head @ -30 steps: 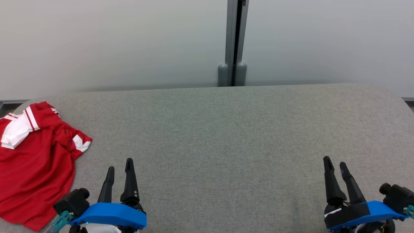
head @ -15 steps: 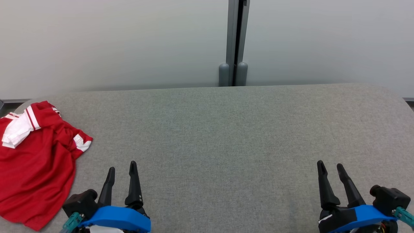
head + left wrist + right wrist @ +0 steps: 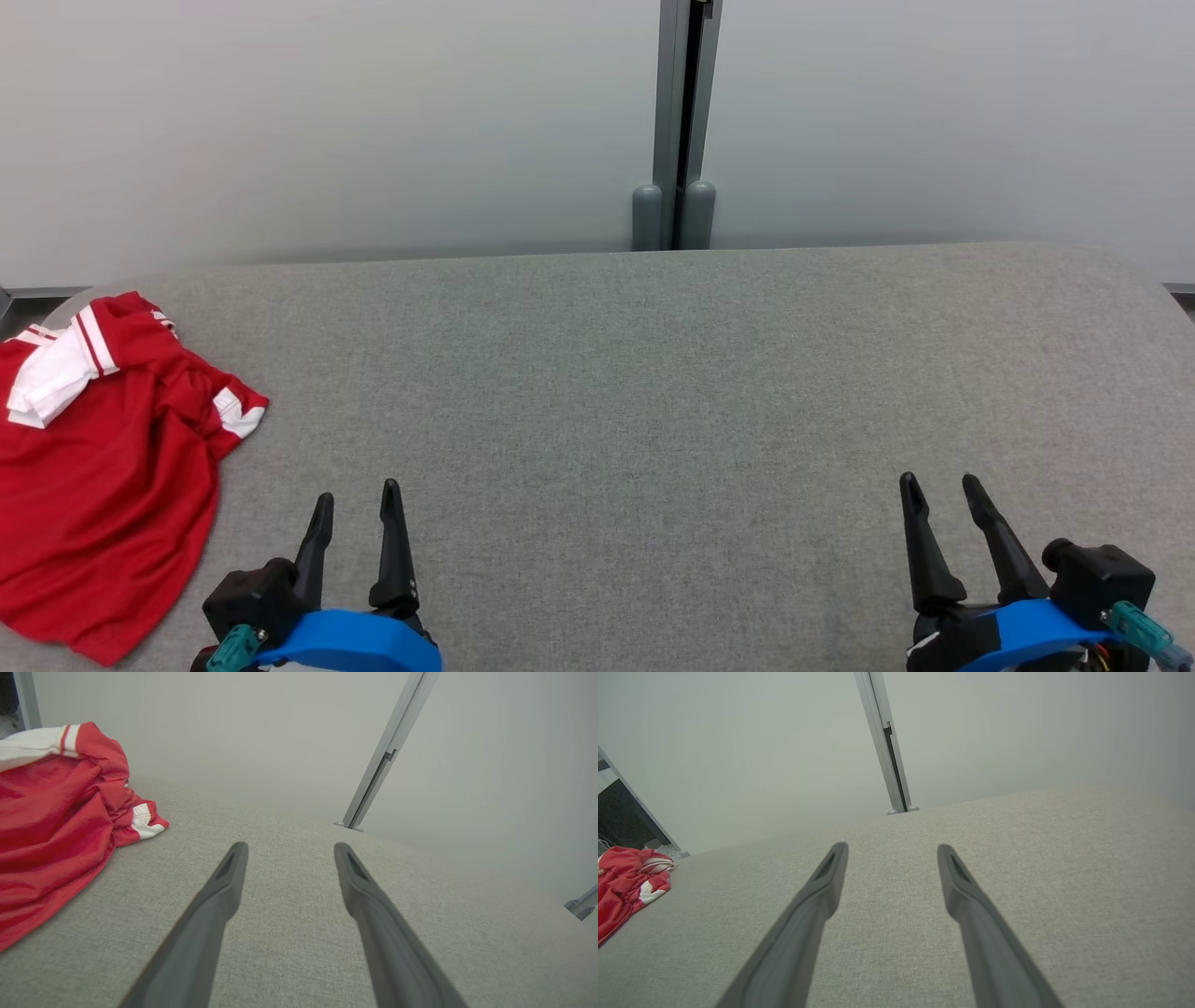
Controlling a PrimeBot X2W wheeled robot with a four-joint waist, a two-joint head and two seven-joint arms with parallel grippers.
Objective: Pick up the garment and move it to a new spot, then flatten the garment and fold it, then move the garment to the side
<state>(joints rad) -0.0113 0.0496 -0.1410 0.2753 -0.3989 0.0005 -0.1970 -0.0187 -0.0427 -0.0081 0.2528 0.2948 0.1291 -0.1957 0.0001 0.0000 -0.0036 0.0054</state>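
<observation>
bright soft even light filling every view, faint shadow lying along the counter (image 3: 597, 373) far edge, left end effector fingers (image 3: 196, 942) blurring near the lens, wrist views curving slightly

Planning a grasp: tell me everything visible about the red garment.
The red garment is a crumpled shirt of thin fabric, with white at the collar and a white-banded sleeve cuff. It lies unfolded and wrinkled in a loose heap at the left end of the grey fabric-covered table, partly cut off by the head view's edge. It touches the table alone.
</observation>
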